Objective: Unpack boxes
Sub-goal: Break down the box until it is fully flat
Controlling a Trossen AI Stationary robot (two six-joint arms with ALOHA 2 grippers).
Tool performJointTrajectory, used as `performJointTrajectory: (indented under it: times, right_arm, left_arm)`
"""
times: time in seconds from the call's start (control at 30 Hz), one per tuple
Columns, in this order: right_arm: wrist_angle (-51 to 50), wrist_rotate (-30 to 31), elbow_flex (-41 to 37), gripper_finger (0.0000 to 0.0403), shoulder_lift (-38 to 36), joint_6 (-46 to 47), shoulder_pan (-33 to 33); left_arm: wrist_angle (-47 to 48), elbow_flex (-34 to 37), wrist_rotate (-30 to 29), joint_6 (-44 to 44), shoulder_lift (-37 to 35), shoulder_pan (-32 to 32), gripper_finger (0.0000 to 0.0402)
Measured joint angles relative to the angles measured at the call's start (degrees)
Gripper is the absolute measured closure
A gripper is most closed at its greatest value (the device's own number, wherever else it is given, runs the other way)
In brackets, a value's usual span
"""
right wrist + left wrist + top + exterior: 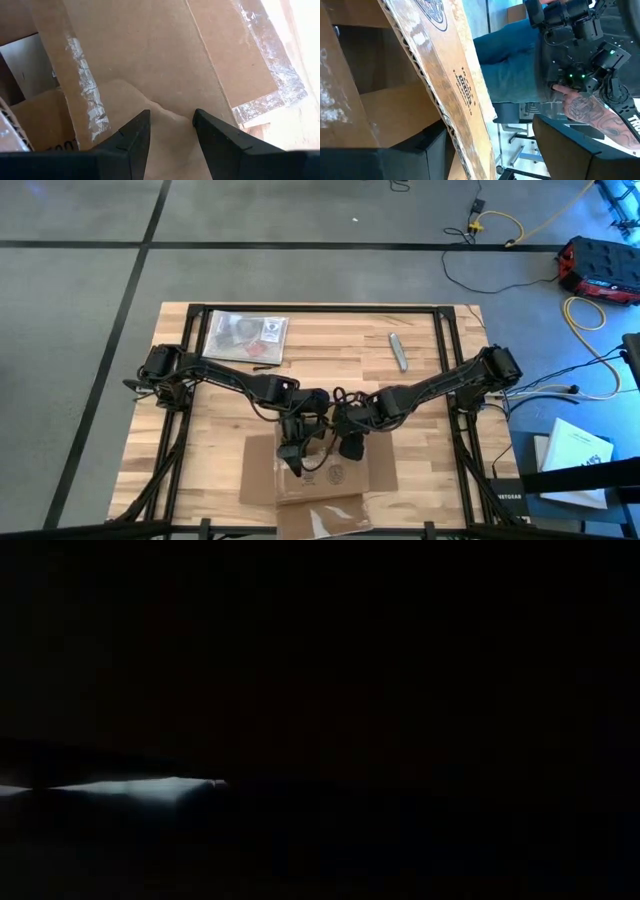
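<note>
Over 1 cardboard box (318, 480) — 2 pincers: left (293, 463) open by a flap, right (170, 131) parted, empty.

matt brown corrugated cardboard box (318, 475) with glossy clear tape strips, pale wood plank counter (330, 350), crinkly clear plastic bag (245, 335)

Right gripper (170, 131), two dark fingers (132, 142) parted, above brown cardboard box (150, 55) with flaps spread, shiny clear tape strips (85, 85) along the flap edges.
</note>
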State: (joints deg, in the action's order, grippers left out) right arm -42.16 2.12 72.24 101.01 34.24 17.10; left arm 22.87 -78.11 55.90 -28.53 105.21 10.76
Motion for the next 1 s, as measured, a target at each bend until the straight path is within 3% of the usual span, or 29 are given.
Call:
performJointTrajectory:
  times: [0.27,0.7,0.87,0.93,1.0]
  right_arm:
    - [-0.5,0.7,0.0,0.0256,0.0,-0.2,-0.2]
    - [-1.5,1.3,0.0,0.0256,0.0,-0.1,-0.3]
    - [-1.4,1.3,0.0,0.0256,0.0,0.0,-0.3]
    - [-1.4,1.3,0.0,0.0256,0.0,0.0,-0.3]
    - [-1.4,1.2,0.0,0.0256,0.0,0.0,-0.3]
  left_arm:
    - [-0.1,0.0,-1.8,0.0,0.0,0.8,0.0164]
    - [2.7,0.0,-14.8,2.1,-0.3,1.5,0.0164]
    - [4.3,-0.1,-15.9,4.0,-0.3,1.7,0.0172]
    - [4.5,-0.1,-16.1,4.0,-0.3,1.7,0.0207]
    - [4.6,-0.1,-16.5,4.2,-0.3,1.7,0.0272]
